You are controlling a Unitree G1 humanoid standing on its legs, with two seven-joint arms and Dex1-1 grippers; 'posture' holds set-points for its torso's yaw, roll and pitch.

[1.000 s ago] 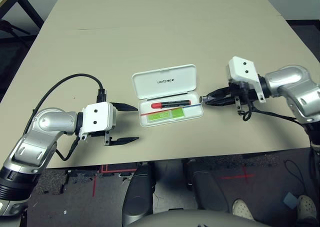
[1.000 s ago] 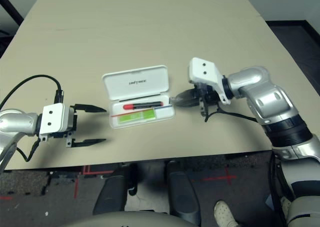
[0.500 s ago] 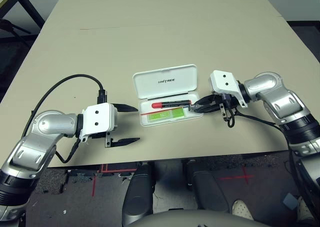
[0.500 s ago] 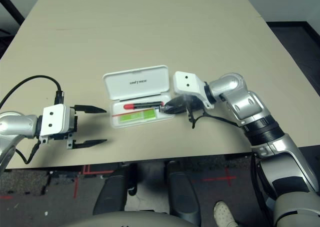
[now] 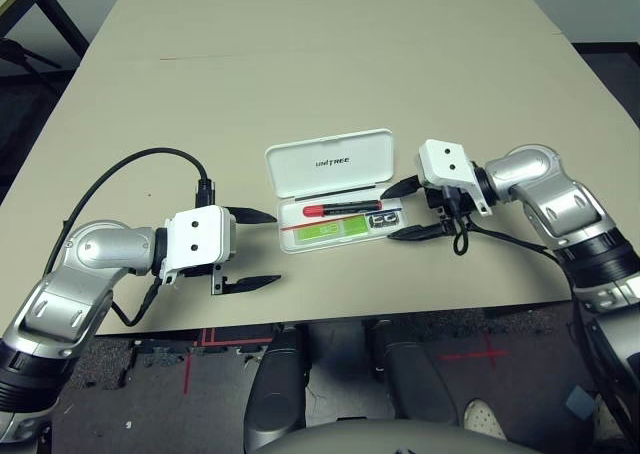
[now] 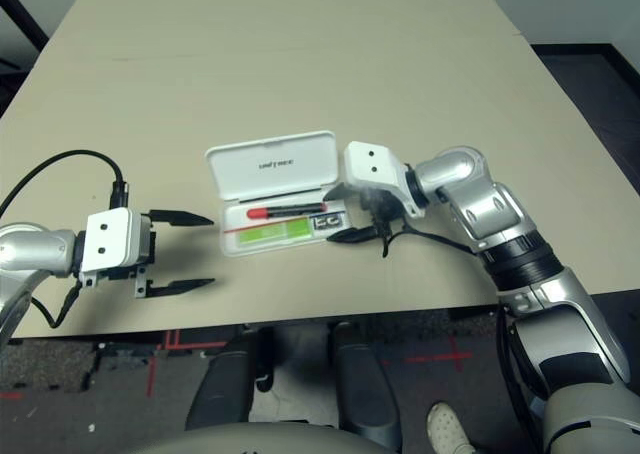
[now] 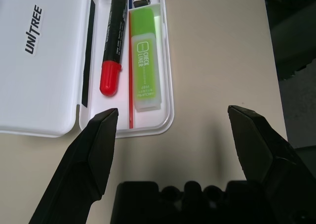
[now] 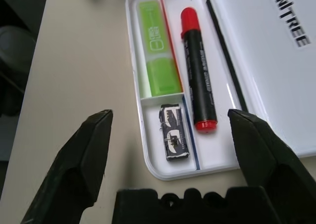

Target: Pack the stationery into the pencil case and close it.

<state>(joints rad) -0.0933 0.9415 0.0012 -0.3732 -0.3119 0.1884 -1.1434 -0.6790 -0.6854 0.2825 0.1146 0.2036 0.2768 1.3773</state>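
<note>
An open white pencil case [image 5: 335,190] is lying near the bench's [image 5: 300,64] front edge, holding a red marker [image 5: 340,209], green stick [image 5: 325,231] and small grey piece [image 5: 385,219]. The left gripper [image 5: 256,248] and right gripper [image 5: 402,210] are flanking it, fingers spread wide, holding nothing.

My forearms are brushed silver metal with rounded joint housings and black bands. Each wrist ends in a white boxy housing with two dark screw dots. My left gripper [image 5: 258,248] and right gripper [image 5: 399,210]: two tapered black fingers each. Black cable loops over left wrist.

The pencil case [image 7: 49,61] lid runs past the left wrist view's edge, its far end cut off.
</note>
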